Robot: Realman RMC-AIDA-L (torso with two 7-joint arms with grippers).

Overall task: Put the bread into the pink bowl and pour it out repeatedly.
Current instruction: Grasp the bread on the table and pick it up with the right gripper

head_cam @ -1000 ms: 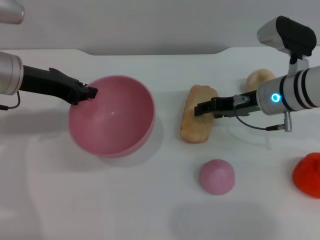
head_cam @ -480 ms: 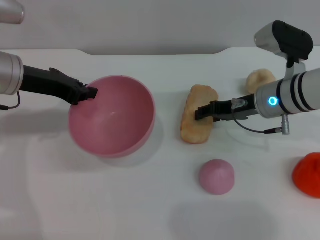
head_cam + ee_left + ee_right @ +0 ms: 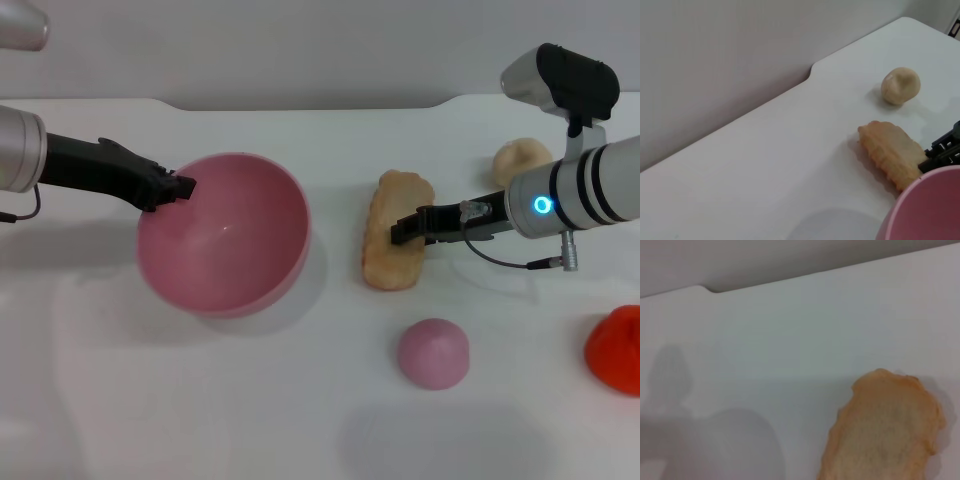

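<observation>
Bread (image 3: 395, 240) lies flat on the white table (image 3: 250, 400), its long axis running from the far edge toward the robot, leaning slightly, with the wider end farther away. One loaf only, pale tan with orange-brown ridged edges and a crinkled outline. It sits to the right of the one pink bowl (image 3: 225, 235), a little apart from it. That bowl is deep, glossy and upright, nothing inside it. The left gripper (image 3: 178, 186) has its jaws closed on the bowl's far-left rim. The right gripper (image 3: 400, 230) reaches in from the right, its tip over the loaf's middle; I cannot tell how far its jaws are apart or whether they grip. Also on the table: one small beige lump (image 3: 520, 158) behind the right arm, one pink domed bun (image 3: 433, 352) nearer the robot, and one red object (image 3: 615, 348) at the right edge
</observation>
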